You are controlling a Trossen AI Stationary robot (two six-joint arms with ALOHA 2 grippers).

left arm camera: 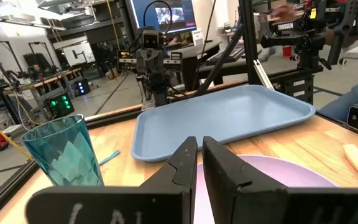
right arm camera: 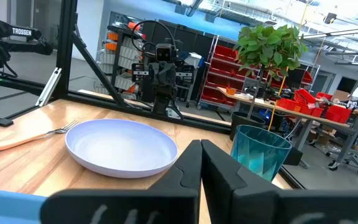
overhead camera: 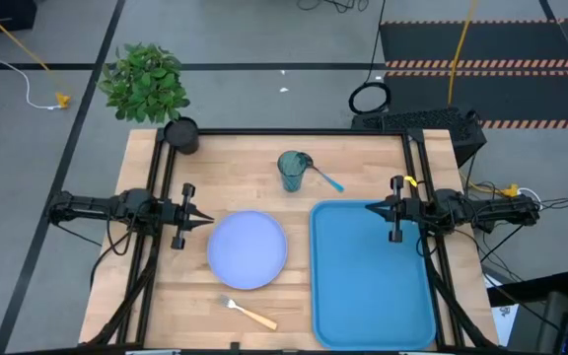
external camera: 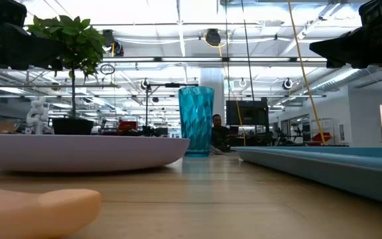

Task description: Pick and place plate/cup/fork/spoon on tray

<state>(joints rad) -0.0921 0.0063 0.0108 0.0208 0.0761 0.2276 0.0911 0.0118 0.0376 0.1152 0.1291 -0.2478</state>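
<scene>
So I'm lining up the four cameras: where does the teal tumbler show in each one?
High view: translucent teal-blue tumbler stands at the table's far middle, beyond the round lavender plate.
Low view: centre, upright behind the plate's rim.
Left wrist view: lower left.
Right wrist view: right of centre.
Shared landmark: the plate.

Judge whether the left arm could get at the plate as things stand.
Probably yes. The left gripper hangs at the table's left side with its fingers shut, pointing at the plate just ahead. Nothing lies between them; the fork and cup sit off to either side.
</scene>
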